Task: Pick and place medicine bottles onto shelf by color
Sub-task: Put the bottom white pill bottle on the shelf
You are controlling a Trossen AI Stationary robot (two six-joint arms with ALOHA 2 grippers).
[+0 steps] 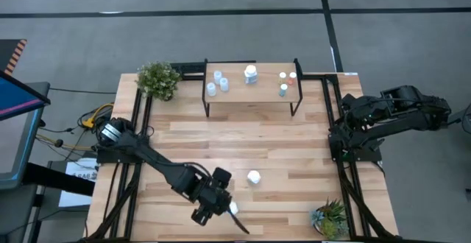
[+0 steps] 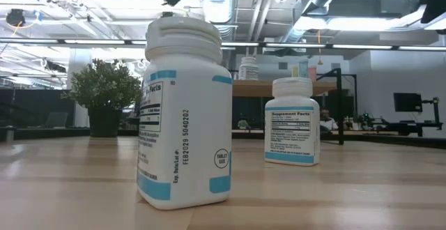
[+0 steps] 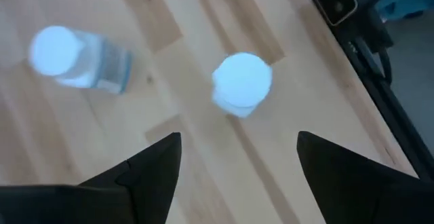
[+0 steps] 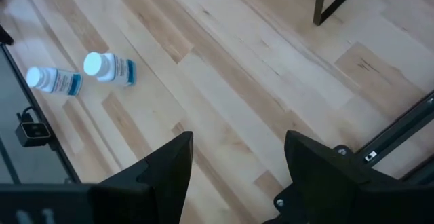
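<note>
Two white medicine bottles stand upright on the table: one (image 1: 234, 208) near the front edge, one (image 1: 254, 177) a little farther back. My left gripper (image 1: 224, 210) is open above the near bottle (image 3: 242, 83), not touching it. In the low view this bottle (image 2: 185, 118) stands close, the other (image 2: 293, 129) behind it. The shelf (image 1: 250, 96) at the far edge carries three pale-blue bottles (image 1: 218, 83), one white bottle (image 1: 251, 74) and three small coloured ones (image 1: 287, 81). My right gripper (image 4: 234, 170) is open and empty at the table's right edge.
A potted plant (image 1: 158, 79) stands at the far left beside the shelf, and another (image 1: 329, 217) at the near right corner. The black frame rails (image 1: 346, 177) run along the table's left and right sides. Bare tabletop (image 1: 243, 136) lies between the shelf and the two bottles.
</note>
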